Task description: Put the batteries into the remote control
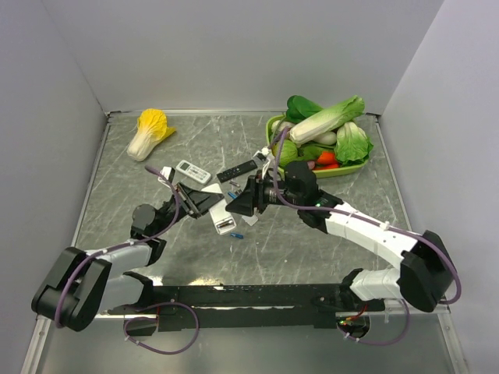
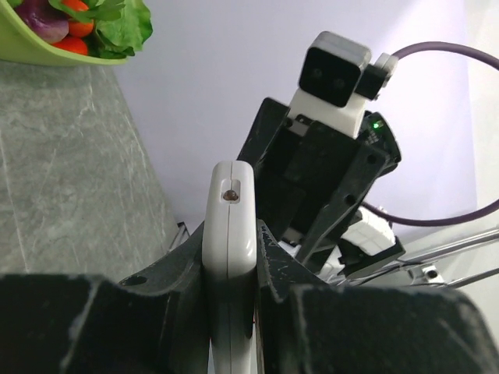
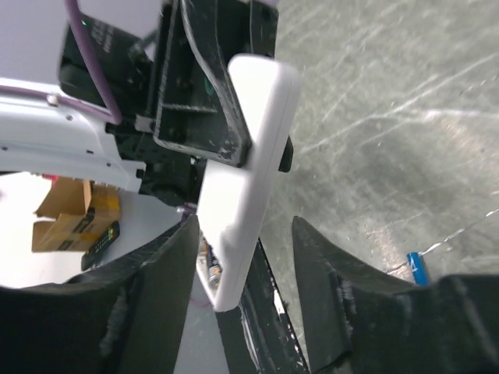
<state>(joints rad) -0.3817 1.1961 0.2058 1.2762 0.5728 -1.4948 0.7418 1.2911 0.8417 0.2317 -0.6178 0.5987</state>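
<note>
- The grey marbled table (image 1: 312, 249) is seen whole only from overhead; each wrist view catches just a patch of it.
- A lime-green plastic tray (image 1: 347, 170) sits at the table's far right. It is heaped with a long white-stemmed cabbage, leafy greens, and red and purple pieces. The left wrist view shows only one corner of the tray (image 2: 47, 53), with red tomatoes and a lettuce leaf inside.
- A yellow-and-white napa cabbage (image 1: 148, 132) lies well to the left of the tray and is visible only from overhead.
- The large light-grey rectangular remote control (image 1: 224, 222) is held off the table, nearer the arms than the tray and to its left. The left gripper (image 2: 229, 265) is clamped narrowly on its two flat faces. In the left wrist view the remote stands on edge, with its small dark end window uppermost.
- Both wrist views show the right gripper (image 3: 245, 261) clearly. Its fingers are spread wide on either side of the remote control's free end, with a gap on one side, so nothing is pinched.
- A slim black remote (image 1: 236, 171) and a small white remote (image 1: 192, 171) lie flat to the left of the tray.
- A small blue battery (image 3: 419, 267) lies on the table beside one right finger. From overhead it (image 1: 236, 234) is just beyond the held remote, on the side towards the tray.
</note>
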